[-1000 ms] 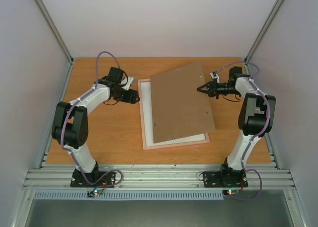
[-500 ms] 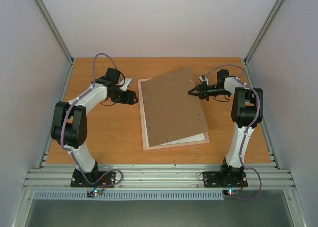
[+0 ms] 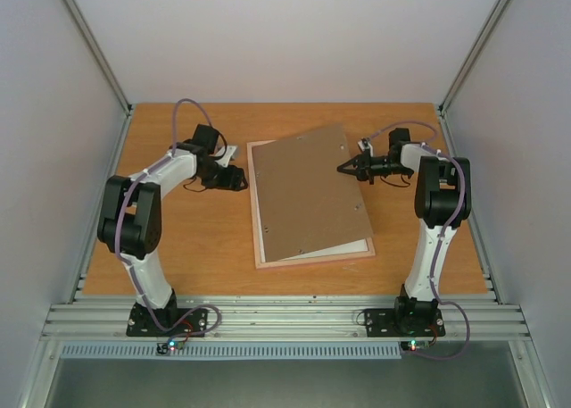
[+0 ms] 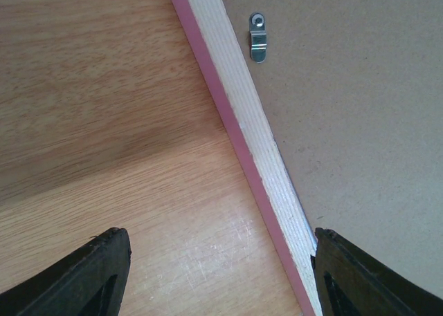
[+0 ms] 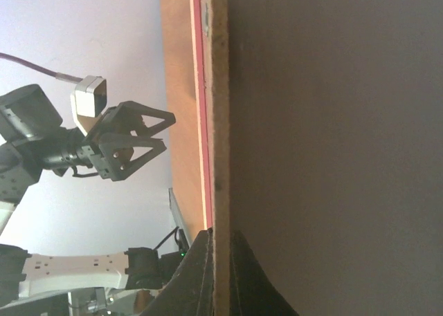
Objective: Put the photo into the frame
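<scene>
the frame (image 3: 255,213) lies flat mid-desk (image 3: 192,238), with a brown backing board (image 3: 308,194) skewed on it and a white strip (image 3: 350,246) bare at its near edge. the right gripper (image 3: 342,168), closed, meets the board's right edge; the left gripper (image 3: 241,178) sits just beside the frame's left rim.

One frame (image 3: 303,262), one backing board (image 3: 308,194), one white mat (image 3: 348,247), two arms (image 3: 134,225) (image 3: 439,203).

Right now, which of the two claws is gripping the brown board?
The right claw, pinching the board's edge; the left claw gapes open, empty.
</scene>
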You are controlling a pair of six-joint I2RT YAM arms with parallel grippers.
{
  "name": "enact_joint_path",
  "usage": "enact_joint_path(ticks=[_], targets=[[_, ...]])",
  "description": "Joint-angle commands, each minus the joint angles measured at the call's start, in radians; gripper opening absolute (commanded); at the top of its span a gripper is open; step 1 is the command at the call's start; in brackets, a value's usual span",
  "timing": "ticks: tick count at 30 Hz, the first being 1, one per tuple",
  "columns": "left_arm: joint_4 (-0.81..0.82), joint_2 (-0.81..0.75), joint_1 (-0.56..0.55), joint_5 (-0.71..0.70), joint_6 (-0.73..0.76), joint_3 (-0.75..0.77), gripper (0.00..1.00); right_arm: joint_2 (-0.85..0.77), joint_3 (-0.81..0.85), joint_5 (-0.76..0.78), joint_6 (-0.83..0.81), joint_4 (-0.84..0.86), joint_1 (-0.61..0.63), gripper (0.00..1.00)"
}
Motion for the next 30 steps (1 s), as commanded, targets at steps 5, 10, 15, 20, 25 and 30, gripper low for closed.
enact_joint_path(ticks=[5, 10, 15, 20, 25, 30], targets=[[-0.011, 0.032, 0.006, -0.018, 0.014, 0.052, 0.73, -0.043, -0.084, 0.041, 0.109, 0.122, 0.011, 0.02], [-0.006, 0.037, 0.006, -0.022, 0.011, 0.054, 0.73, -0.073, -0.062, 0.115, 0.052, 0.033, 0.014, 0.29], [-0.008, 0.043, 0.01, -0.029, 0.011, 0.062, 0.73, -0.112, -0.005, 0.22, -0.041, -0.095, 0.014, 0.61], [-0.008, 0.039, 0.019, -0.033, 0.014, 0.061, 0.73, -0.171, 0.02, 0.341, -0.148, -0.219, 0.013, 0.72], [0.008, 0.031, 0.025, -0.034, 0.014, 0.045, 0.73, -0.144, 0.033, 0.389, -0.202, -0.29, 0.014, 0.71], [0.018, 0.029, 0.024, -0.03, 0.014, 0.038, 0.73, -0.086, 0.026, 0.394, -0.137, -0.235, 0.043, 0.65]])
